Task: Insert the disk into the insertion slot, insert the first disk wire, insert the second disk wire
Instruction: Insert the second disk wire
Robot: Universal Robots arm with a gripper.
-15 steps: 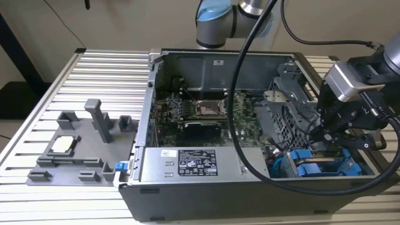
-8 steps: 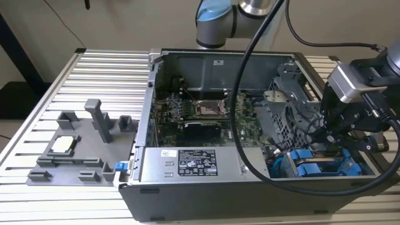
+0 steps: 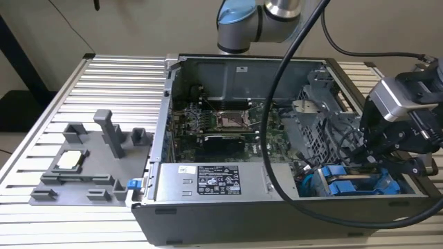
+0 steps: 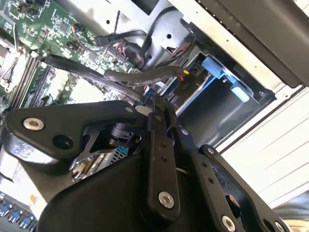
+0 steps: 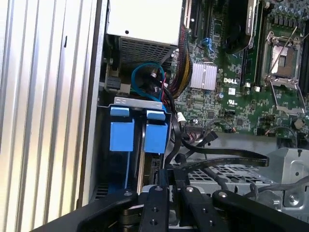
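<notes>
The open PC case (image 3: 277, 155) lies on a ribbed metal bench (image 3: 104, 78), and in the exterior view the gripper (image 3: 370, 153) reaches down into the case's corner at about four o'clock, right over the blue drive carriers. Its black fingers (image 4: 157, 145) look drawn close together in the second wrist view, pinching at the end of a black cable (image 4: 130, 75) near a small connector, though whether the connector is truly clamped cannot be told. The first wrist view shows what the exterior view hides: two blue-framed units standing side by side in the insertion slot (image 5: 140, 101), the disk (image 5: 157, 133) being the one nearer the motherboard and the other blue-framed drive (image 5: 120, 133) the one nearer the case wall. It also shows a looped blue wire (image 5: 142, 79) just beyond the bay, towards the power supply (image 5: 145, 21), and the perforated cage (image 5: 231, 176) beside the fingers. The exterior view alone shows the grey fixture tray (image 3: 83, 166) at nine o'clock on the bench, well apart from the case, carrying a pale square part (image 3: 71, 159). The motherboard (image 3: 221, 129) with its open processor socket sits at the case's centre.
</notes>
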